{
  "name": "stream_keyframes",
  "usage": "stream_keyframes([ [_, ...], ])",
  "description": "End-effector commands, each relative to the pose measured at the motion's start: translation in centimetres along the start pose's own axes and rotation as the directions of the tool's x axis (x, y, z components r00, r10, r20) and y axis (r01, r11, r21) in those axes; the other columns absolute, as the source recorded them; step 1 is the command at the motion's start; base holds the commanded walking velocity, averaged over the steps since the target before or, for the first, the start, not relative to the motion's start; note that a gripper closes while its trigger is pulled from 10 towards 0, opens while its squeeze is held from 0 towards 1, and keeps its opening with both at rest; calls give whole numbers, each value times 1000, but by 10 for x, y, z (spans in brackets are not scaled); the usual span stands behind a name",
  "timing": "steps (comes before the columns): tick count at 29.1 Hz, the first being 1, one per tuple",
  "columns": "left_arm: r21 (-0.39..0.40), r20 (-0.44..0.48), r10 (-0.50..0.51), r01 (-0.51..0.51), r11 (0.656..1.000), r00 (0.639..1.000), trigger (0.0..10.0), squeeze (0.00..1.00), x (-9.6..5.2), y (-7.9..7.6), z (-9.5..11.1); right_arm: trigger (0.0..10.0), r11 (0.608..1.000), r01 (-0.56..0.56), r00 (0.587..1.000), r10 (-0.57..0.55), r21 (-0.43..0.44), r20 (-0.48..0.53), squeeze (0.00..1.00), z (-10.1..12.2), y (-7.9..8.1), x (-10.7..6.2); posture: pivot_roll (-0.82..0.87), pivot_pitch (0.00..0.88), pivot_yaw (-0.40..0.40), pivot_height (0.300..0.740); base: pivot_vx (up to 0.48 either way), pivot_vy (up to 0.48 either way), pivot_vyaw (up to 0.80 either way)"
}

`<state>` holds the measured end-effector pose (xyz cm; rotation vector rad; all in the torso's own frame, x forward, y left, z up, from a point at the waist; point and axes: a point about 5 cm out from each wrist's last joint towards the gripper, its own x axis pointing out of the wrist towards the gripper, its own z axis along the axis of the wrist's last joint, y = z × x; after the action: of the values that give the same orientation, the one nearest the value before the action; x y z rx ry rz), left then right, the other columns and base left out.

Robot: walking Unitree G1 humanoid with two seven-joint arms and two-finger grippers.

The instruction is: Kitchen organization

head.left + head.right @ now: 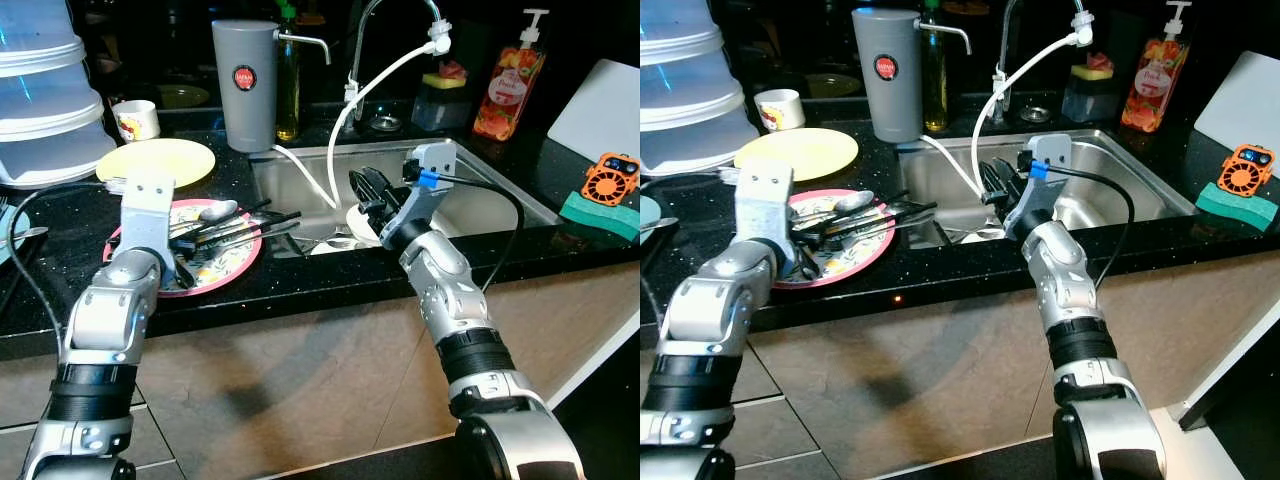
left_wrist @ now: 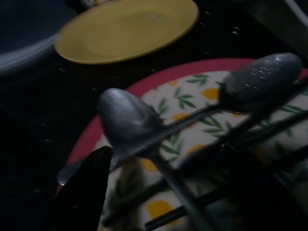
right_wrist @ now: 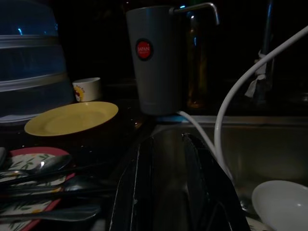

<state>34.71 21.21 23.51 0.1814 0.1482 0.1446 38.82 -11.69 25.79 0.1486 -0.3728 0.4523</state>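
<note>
Three plates sit on the black counter (image 1: 300, 285) left of the sink (image 1: 490, 205): a blue one at the far left edge, a plain yellow plate (image 1: 156, 160) farther back and, nearer the edge, a red-rimmed patterned plate (image 1: 225, 262) carrying the cutlery. On that plate two spoons (image 2: 192, 113) lie crossed over each other in the left wrist view, with several dark-handled utensils (image 1: 245, 228) beside them; their exact number is hard to count because the handles overlap and the wrist view is dim. The left gripper (image 1: 178, 268) rests low over the near side of the patterned plate; one black finger (image 2: 84, 192) shows just beside a spoon handle, but I cannot tell how far apart the fingers are or whether they have hold of anything. The right gripper (image 1: 368, 192) reaches over the sink's front edge, its two fingers slightly parted with nothing visibly between them. Below it in the basin lies what looks like one white dish (image 3: 281, 204), partly cut off. One grey canister (image 1: 245, 85) stands at the sink's back left corner, one white hose (image 1: 375, 95) curves from the tap into the basin, one small cup (image 1: 136, 119) sits behind the yellow plate, and one soap bottle (image 1: 508, 88) stands behind the sink
</note>
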Motion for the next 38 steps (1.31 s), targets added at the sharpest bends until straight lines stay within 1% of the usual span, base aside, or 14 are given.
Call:
stream_keyframes([
  [1, 16, -41, 90, -89, 996, 995, 10000, 0, -1, 13, -5, 10000, 1000, 4, 1000, -4, 23, -8, 0, -2, 1, -2, 8, 81, -24, 740, 0, 0, 0],
  [2, 16, -41, 90, -89, 996, 995, 10000, 0, -1, 13, -5, 10000, 1000, 4, 1000, -4, 23, -8, 0, -2, 1, -2, 8, 81, -24, 740, 0, 0, 0],
  [4, -35, -115, 87, -92, 995, 990, 10000, 0, -3, 13, -8, 10000, 1000, 6, 1000, -6, 26, -10, 0, -2, 0, -3, 8, 81, -24, 740, 0, 0, 0],
  [7, -29, -136, 73, -78, 997, 988, 10000, 0, -4, 12, -8, 10000, 1000, 5, 1000, -5, 27, -12, 0, -2, 0, -3, 17, 85, -26, 740, 0, 0, 0],
  [10, -2, -168, 50, -51, 999, 985, 10000, 0, -6, 8, -8, 10000, 999, 10, 1000, -9, 41, -18, 0, -1, -2, -3, 23, 86, -29, 740, 0, 0, 0],
  [15, 3, -204, 10, -9, 1000, 979, 10000, 0, -6, 3, -12, 10000, 999, 11, 1000, -10, 45, -24, 0, 0, -4, -3, 26, 82, -30, 740, 0, 0, 0],
  [16, 14, -230, -18, 22, 1000, 973, 10000, 0, -6, 0, -15, 10000, 999, 11, 1000, -10, 53, -28, 0, 1, -5, -2, 27, 77, -32, 740, 0, 0, 0],
  [19, 61, -270, -26, 44, 997, 963, 10000, 0, -4, 1, -19, 10000, 997, 14, 999, -11, 77, -37, 0, 1, -7, -1, 25, 76, -31, 740, 0, 0, 0],
  [27, 26, -302, -18, 27, 999, 953, 10000, 0, -1, 2, -15, 10000, 996, 3, 999, 2, 90, -53, 0, 0, -8, 0, 20, 71, -27, 740, 0, 0, 0],
  [31, 32, -301, -6, 16, 999, 954, 10000, 0, -1, 3, -14, 10000, 996, 2, 998, 4, 92, -56, 0, 0, -8, 0, 19, 71, -24, 740, 0, 0, 0],
  [32, -131, -194, 23, -49, 990, 981, 10000, 0, 0, 4, 5, 10000, 996, 0, 998, 5, 92, -56, 0, 1, -9, 0, 21, 71, -25, 740, 0, 0, 0],
  [33, -194, -168, 30, -63, 979, 985, 10000, 0, 0, 4, 10, 10000, 996, 0, 998, 5, 92, -56, 0, 1, -9, 0, 21, 71, -25, 740, 0, 0, 0],
  [34, -224, -164, 21, -58, 973, 986, 10000, 0, -1, 2, 11, 10000, 996, -2, 998, 7, 92, -56, 0, 1, -9, 1, 21, 71, -26, 740, 0, 0, 0],
  [38, -212, -199, -7, -36, 977, 980, 10000, 0, -3, -2, 6, 10000, 996, -9, 998, 14, 92, -56, 0, 1, -8, 1, 22, 72, -26, 740, 0, 0, 0],
])
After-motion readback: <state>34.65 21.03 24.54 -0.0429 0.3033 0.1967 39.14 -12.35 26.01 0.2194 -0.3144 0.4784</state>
